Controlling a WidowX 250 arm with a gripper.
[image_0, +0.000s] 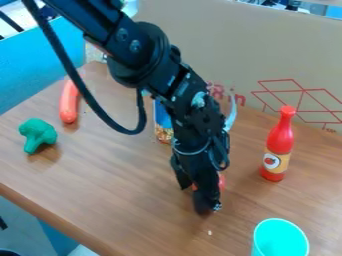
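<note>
Tabletop (120, 182), brown wood grain; contents listed from near to far.

Cup (280, 239), turquoise: by the near right part of the tabletop, upright, mouth upward, its lower part cut off by the bottom of the view.

Speck (210, 232), pale: on the wood between the cup and the gripper.

Gripper (194, 200), black: low over the middle of the tabletop, pointing down, its two fingers parted with a moderate gap. Red object (222, 181): at the gripper, showing between the fingers and on their right — mostly hidden by them, its shape unclear. Whether it is gripped cannot be told.

Bottle (278, 145), red with a tan label bearing a tomato: upright toward the right side, well apart from the gripper, behind the cup.

Broccoli piece (38, 134), green: near the left edge of the tabletop.

Container (163, 125), blue with a patterned lower part: behind the arm (137, 47), which hides much of it.

Curved item (231, 114), whitish: part of the arm itself, sticking out from it — kind uncertain.

Sausage-shaped piece (69, 102), orange-red: lying toward the far left corner, beyond the broccoli piece; the arm's black cable (87, 95) passes across its view.

Cardboard (234, 45), tan with red line printing: upright along the far edge.
</note>
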